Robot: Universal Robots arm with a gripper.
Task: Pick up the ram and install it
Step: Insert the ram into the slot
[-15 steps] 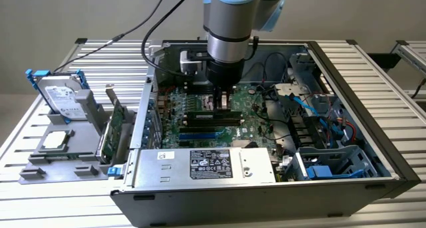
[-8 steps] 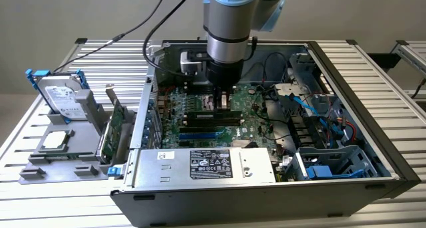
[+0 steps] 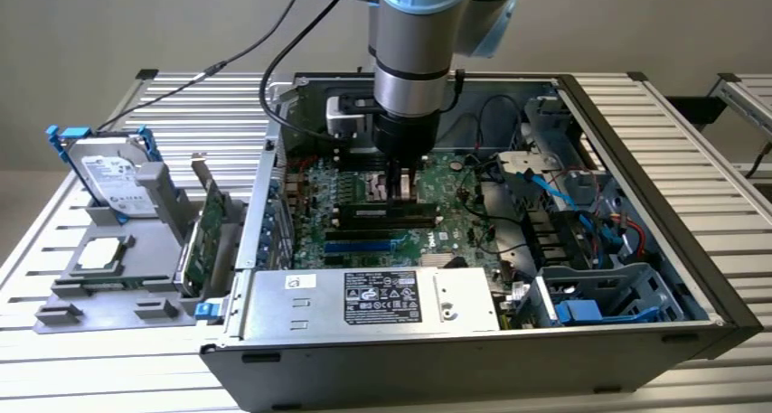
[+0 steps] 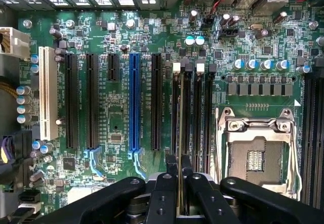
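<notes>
In the wrist view the ram [image 4: 180, 128] shows edge-on as a thin stick. It is pinched between the two black fingers [image 4: 166, 188] of my gripper [image 4: 178, 177], which is shut on it. The ram runs in line with the black memory slots [image 4: 195, 113] on the green motherboard [image 4: 116, 148]. Whether it touches a slot I cannot tell. In the exterior view my gripper [image 3: 406, 187] points straight down inside the open computer case [image 3: 627, 115], just above the motherboard [image 3: 350, 237].
A bare CPU socket [image 4: 255, 155] lies beside the memory slots, and a blue expansion slot [image 4: 133, 102] on the other side. Outside the case, at the exterior view's left, stand a hard drive [image 3: 111, 173] and a green expansion card [image 3: 208, 228]. The power supply [image 3: 374, 300] and cables [image 3: 549, 192] crowd the case.
</notes>
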